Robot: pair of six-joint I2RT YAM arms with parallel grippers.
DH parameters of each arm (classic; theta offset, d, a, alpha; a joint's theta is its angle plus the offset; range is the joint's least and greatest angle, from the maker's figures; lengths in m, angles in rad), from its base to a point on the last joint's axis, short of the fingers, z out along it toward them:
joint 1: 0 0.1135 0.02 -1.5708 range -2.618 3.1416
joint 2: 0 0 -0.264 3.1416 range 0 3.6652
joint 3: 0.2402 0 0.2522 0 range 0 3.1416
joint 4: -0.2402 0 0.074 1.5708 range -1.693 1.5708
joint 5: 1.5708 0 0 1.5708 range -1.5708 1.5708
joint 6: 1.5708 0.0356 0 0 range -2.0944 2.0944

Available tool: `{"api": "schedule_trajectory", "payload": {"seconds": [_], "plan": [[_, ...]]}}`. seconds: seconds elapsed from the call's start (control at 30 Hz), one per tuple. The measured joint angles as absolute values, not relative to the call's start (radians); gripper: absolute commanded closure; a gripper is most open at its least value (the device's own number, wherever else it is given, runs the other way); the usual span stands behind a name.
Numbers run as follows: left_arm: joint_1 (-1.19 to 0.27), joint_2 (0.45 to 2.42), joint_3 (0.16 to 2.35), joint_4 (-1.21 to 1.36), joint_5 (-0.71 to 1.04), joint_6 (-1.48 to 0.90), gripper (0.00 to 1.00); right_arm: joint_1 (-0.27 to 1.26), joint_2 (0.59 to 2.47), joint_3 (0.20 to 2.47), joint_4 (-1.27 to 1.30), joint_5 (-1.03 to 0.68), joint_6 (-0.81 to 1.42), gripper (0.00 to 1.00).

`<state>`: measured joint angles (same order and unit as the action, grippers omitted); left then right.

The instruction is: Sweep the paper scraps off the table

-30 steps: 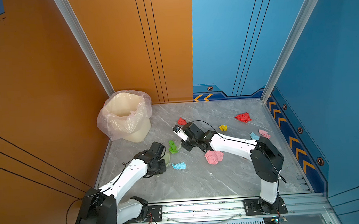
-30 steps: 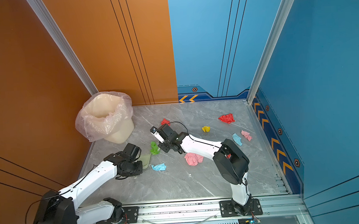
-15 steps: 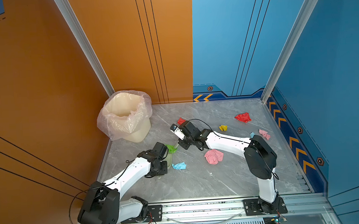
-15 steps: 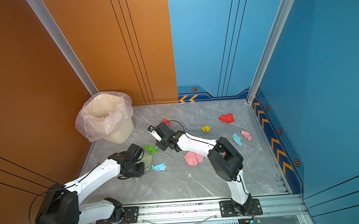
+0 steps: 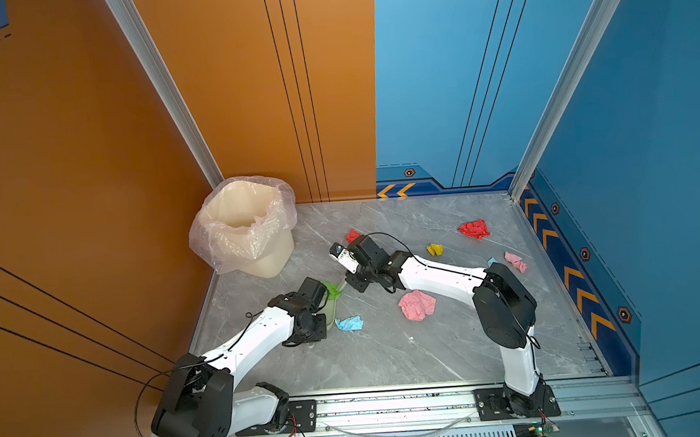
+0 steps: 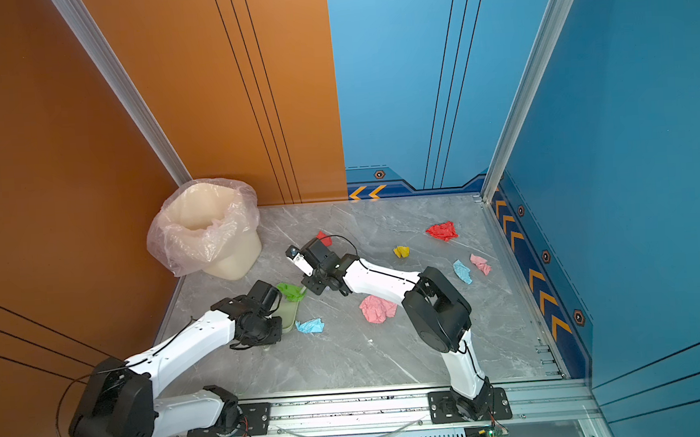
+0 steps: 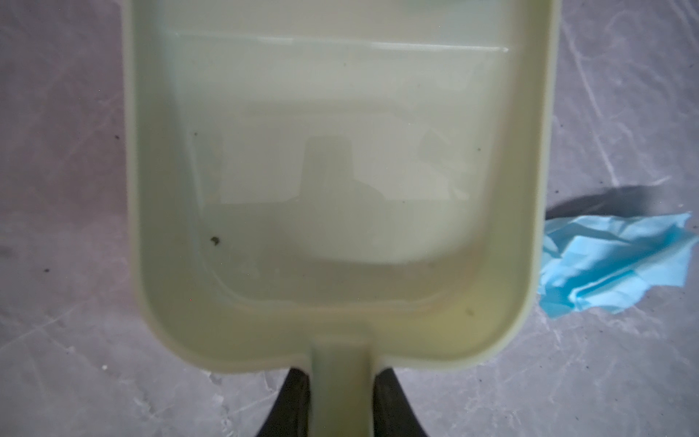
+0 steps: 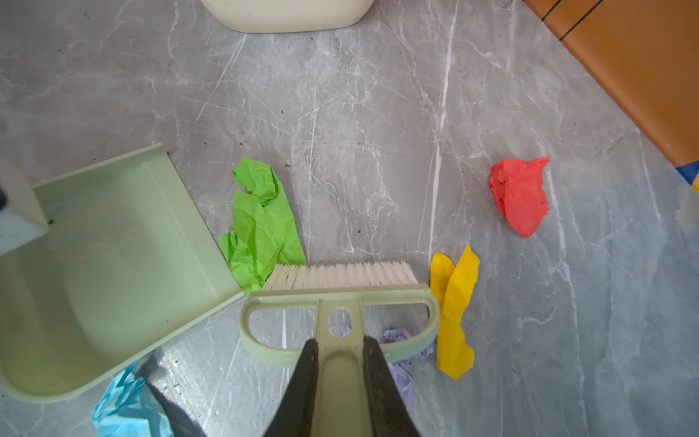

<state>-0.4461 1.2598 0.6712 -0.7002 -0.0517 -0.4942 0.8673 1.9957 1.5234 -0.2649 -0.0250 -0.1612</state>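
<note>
My left gripper point(image 7: 338, 374) is shut on the handle of the pale green dustpan point(image 7: 340, 189), which lies flat on the table point(image 5: 390, 358) and holds nothing. A light blue scrap point(image 7: 612, 265) lies beside its wall. My right gripper point(image 8: 337, 348) is shut on the handle of the brush point(image 8: 340, 291), whose bristles touch a green scrap point(image 8: 261, 219) at the dustpan's mouth. A yellow scrap point(image 8: 454, 302) lies at the brush's other end, with a lilac scrap point(image 8: 401, 363) under the brush frame and a red scrap point(image 8: 520, 195) beyond it.
A cream bin with a clear liner point(image 5: 244, 226) stands at the back left corner. More scraps lie to the right: a large pink one point(image 5: 417, 305), a red one point(image 5: 474, 229), a yellow one point(image 5: 434, 249) and a small pink one point(image 5: 515, 261). Walls close three sides.
The right arm has carried the brush leftward, pushing the green scrap up to the dustpan's mouth. The left arm has edged the dustpan slightly toward it.
</note>
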Motion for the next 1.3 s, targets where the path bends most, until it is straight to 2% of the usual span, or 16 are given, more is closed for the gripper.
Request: {"api": "schedule_trajectory", "payload": {"seconds": [0.5, 0.93, 1.3], "plan": [[-0.446, 1.285, 0.674, -0.696, -0.052, -0.486, 0.96, 0.884, 1.996, 1.515, -0.270, -0.159, -0.162, 1.00], [-0.446, 1.285, 0.675, -0.688, -0.052, -0.479, 0.96, 0.883, 1.993, 1.510, -0.323, -0.364, -0.205, 1.00], [-0.446, 1.285, 0.675, -0.662, -0.062, -0.478, 0.96, 0.796, 1.874, 1.427, -0.215, -0.460, -0.105, 1.00]]}}
